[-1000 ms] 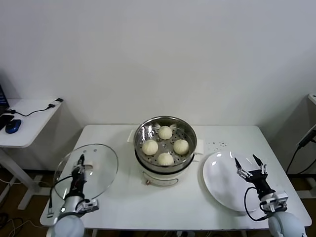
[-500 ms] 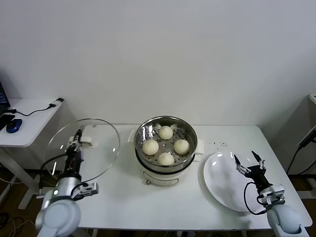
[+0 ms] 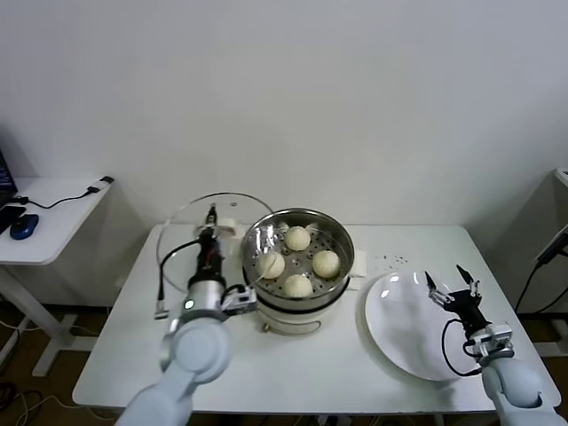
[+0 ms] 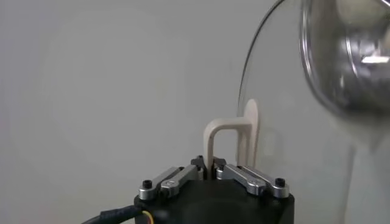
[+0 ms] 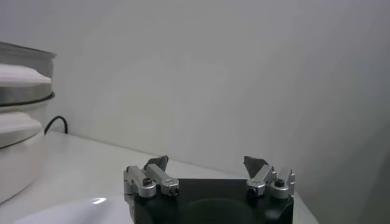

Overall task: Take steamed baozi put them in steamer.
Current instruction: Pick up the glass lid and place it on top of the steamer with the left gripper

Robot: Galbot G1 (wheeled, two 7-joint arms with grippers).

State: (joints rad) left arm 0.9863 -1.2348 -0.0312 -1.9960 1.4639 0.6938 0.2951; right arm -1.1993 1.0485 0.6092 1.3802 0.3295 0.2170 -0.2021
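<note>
Several cream-white steamed baozi (image 3: 297, 238) lie inside the steel steamer (image 3: 337, 238) on its white pot base at the table's middle. My left gripper (image 3: 211, 220) is shut on the white handle (image 4: 228, 137) of the round glass lid (image 3: 182, 232). It holds the lid about level just left of the steamer. In the left wrist view the gripper (image 4: 210, 167) pinches the handle, with the lid's glass (image 4: 341, 61) beyond it. My right gripper (image 3: 451, 284) hovers open and empty over the white plate (image 3: 399, 328). In the right wrist view this gripper (image 5: 207, 163) has nothing between its fingers.
The white table (image 3: 293, 373) carries everything. A few dark specks (image 3: 390, 260) lie behind the plate. The steamer (image 5: 18, 79) stands close by in the right wrist view. A side desk (image 3: 53, 222) with a blue mouse (image 3: 24, 226) stands to the left.
My left arm has lifted the glass lid from the table's left edge and carried it right, up beside the steamer. The right gripper has barely moved.
</note>
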